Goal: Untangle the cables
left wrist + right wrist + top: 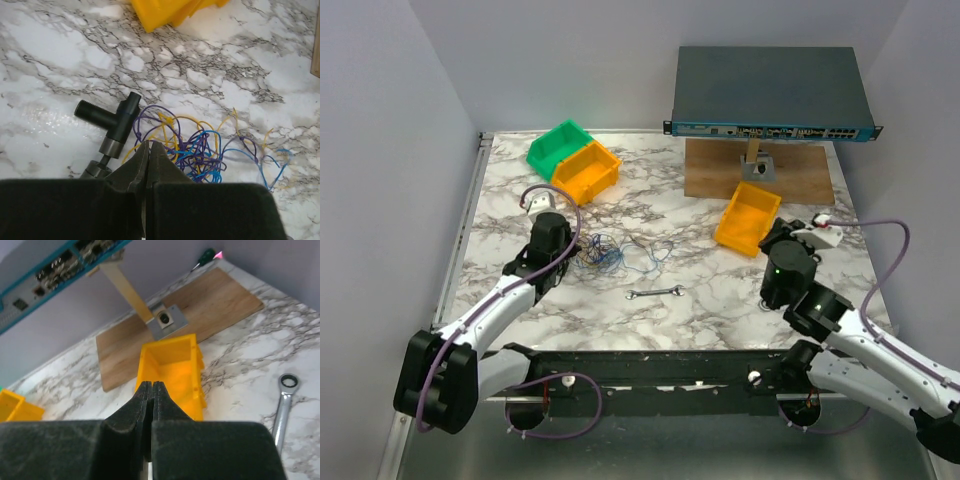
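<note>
The cables [601,254] are a tangle of thin blue, yellow and purple wires on the marble table, left of centre, with a loose blue strand trailing right. In the left wrist view the cables [200,150] lie just beyond my fingertips. My left gripper [569,263] [148,145] is shut, its tips at the near left edge of the tangle; no wire shows between the jaws. My right gripper [772,243] [152,386] is shut and empty, held above the table facing a yellow bin [748,218] [172,375].
A silver wrench [655,293] [285,405] lies near the table's front middle. A black T-shaped part [112,122] sits left of the tangle. A green bin [555,145] and a second yellow bin [588,170] stand back left. A network switch [770,95] stands over a wooden board [800,175].
</note>
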